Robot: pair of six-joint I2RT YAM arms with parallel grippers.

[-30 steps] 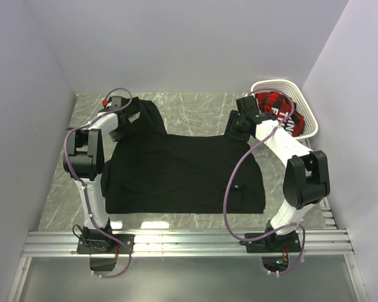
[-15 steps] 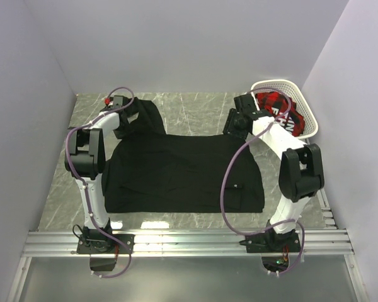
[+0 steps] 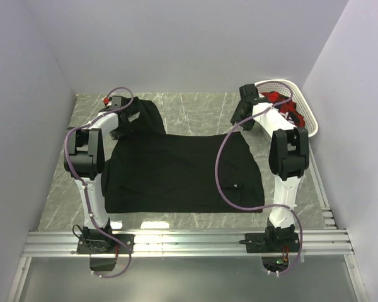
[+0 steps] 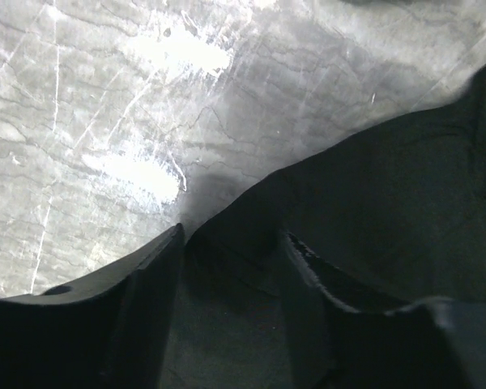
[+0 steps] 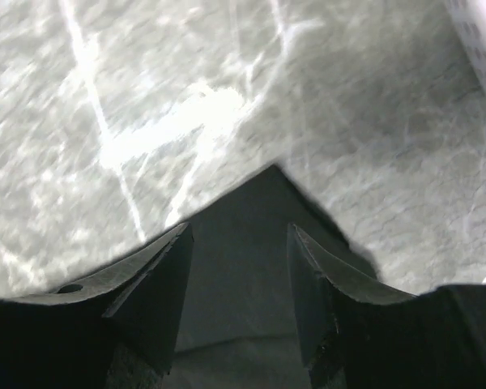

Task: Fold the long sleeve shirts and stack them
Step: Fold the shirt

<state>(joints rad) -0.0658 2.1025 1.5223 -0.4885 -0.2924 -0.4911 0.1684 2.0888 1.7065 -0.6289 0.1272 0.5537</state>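
Black shirt (image 3: 183,170), spread flat and wide. Covers the middle of the grey marbled worktop (image 3: 195,107), near hem lying close to the near edge, one bunched dark part reaching up toward the far-left corner. At that far-left part, left fingers (image 3: 122,123) low over the cloth; in the left wrist view, left fingers (image 4: 150,300) standing moderately apart, with the shirt (image 4: 389,203) running under and between them and its curved edge against bare worktop just ahead. No cloth is pinched. At the shirt's far-right corner, right fingers (image 3: 239,117); in the right wrist view, right fingers (image 5: 150,284) likewise parted, a pointed tip of the shirt (image 5: 243,235) lying in the gap, flat on the stone. Beyond, at the far-right corner of the worktop, a white basket (image 3: 310,119) holding red plaid cloth (image 3: 277,98), just beside the right arm.
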